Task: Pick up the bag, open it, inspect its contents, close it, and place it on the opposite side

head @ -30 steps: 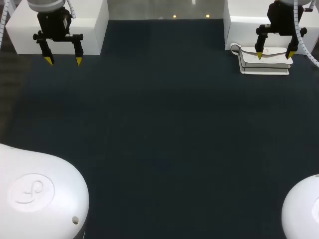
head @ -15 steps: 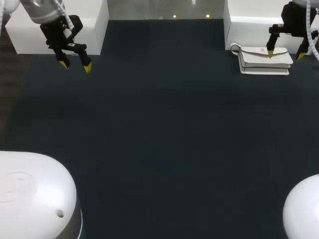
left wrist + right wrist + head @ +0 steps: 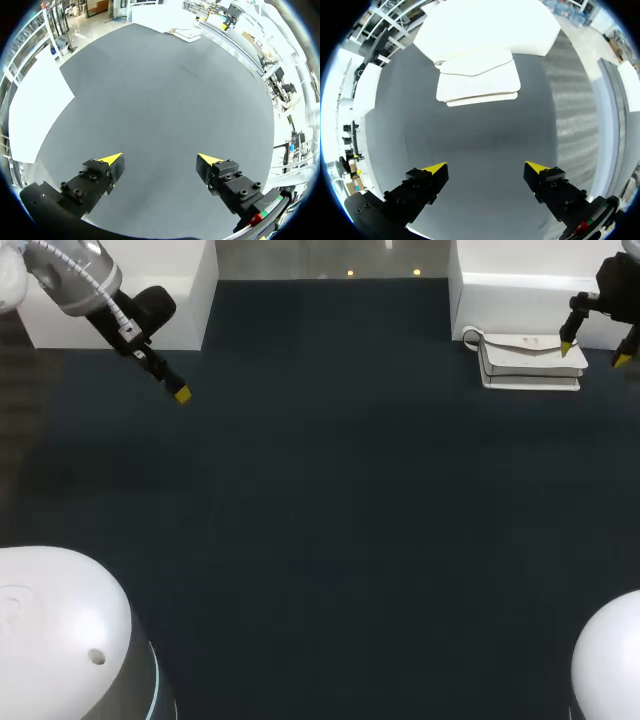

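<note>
the right gripper [image 3: 594, 352] has its fingers spread wide with nothing between them, and hangs at the right end of the white bag [image 3: 530, 360]. the bag lies flat, flap side up, on the dark table [image 3: 320, 500], against a white block [image 3: 510, 300]. the left gripper [image 3: 160, 159], fingers also apart and empty, is well apart from the bag, across the table.

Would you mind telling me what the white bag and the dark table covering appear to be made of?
The white handbag looks like smooth leather or faux leather, I cannot tell which: an even, faintly satin surface and a crisp flap edge. The table covering looks like dark matte cloth or felt: it shows no glare, though no weave is visible.
</note>
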Available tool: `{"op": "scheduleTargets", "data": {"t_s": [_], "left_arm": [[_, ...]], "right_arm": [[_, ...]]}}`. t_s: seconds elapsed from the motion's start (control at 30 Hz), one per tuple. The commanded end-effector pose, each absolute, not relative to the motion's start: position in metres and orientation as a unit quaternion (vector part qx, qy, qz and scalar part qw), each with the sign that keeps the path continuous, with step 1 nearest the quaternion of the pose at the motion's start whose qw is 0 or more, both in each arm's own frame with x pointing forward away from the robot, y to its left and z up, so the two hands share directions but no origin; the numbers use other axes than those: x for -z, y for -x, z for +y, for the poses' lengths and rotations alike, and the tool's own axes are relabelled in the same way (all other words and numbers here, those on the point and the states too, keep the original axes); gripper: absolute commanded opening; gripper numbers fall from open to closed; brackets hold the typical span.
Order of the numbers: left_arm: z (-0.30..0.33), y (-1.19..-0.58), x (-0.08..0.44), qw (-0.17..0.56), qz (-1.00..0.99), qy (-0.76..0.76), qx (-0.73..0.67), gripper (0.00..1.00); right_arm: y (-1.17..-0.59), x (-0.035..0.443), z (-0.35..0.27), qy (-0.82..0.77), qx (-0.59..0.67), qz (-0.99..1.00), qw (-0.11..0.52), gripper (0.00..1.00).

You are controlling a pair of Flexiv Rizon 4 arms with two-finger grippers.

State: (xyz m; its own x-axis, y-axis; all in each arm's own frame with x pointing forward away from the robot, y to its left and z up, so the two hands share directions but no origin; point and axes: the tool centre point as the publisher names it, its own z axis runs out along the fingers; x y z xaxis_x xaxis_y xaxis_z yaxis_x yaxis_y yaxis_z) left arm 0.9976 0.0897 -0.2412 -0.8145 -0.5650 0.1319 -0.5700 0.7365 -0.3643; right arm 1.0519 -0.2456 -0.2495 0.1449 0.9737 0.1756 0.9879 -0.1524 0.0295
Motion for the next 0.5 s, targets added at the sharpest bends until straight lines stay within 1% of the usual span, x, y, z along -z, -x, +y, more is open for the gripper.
{"op": "scheduleTargets", "data": {"t_s": [0.03,0.5], "left_arm": [[0.086,-1.004,0.255,-0.042,-0.940,-0.118,-0.317,1.00],[0.068,-1.031,0.279,-0.043,-0.933,-0.013,-0.356,1.00]], "right_arm": [[-1.065,0.261,-0.256,0.753,0.086,-0.649,0.072,1.00],[-1.087,0.276,-0.274,0.754,0.102,-0.642,0.091,1.00]]}}
